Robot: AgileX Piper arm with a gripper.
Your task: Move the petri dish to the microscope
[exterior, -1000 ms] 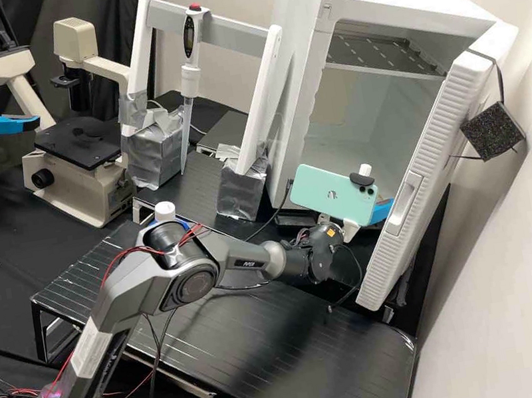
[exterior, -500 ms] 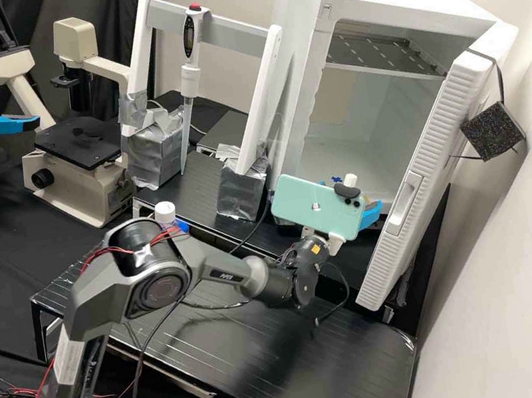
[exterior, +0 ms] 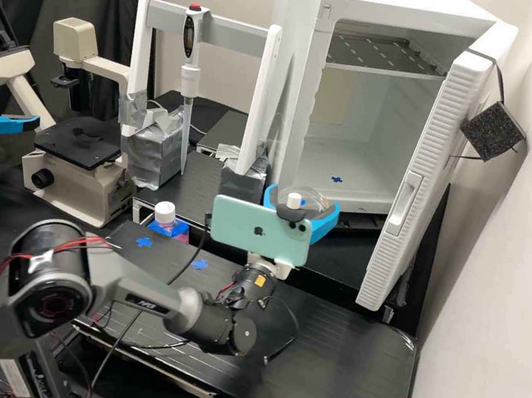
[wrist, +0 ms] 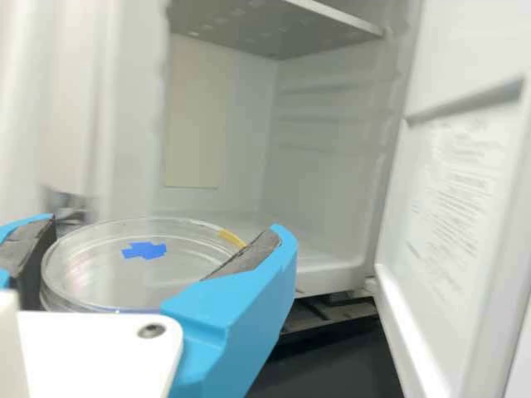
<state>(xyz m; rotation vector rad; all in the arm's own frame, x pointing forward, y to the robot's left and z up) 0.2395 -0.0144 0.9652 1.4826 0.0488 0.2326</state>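
Outside the open white incubator, the gripper (exterior: 302, 200) is shut on the clear round petri dish (exterior: 313, 197), partly hidden behind the phone on the wrist. From the wrist view, the same gripper (wrist: 163, 240) has its dark pads against opposite sides of the petri dish (wrist: 166, 278), which lies about level. A blue cross and a yellow strip show on or through the dish. The beige microscope (exterior: 114, 196) stands at the back left, its black stage (exterior: 76, 140) well away from the gripper.
The incubator (exterior: 303, 92) has its door (exterior: 434, 152) swung open on the right. A white frame (exterior: 264, 102) holds a pipette (exterior: 191, 79). A capped bottle (exterior: 165, 215) stands on the black bench (exterior: 293, 369), near blue crosses. Another arm's gripper (exterior: 11, 123) is at far left.
The arm has drawn back from the incubator toward the left, bringing the dish out with it. The bottle and blue bench marks have come into fuller sight.
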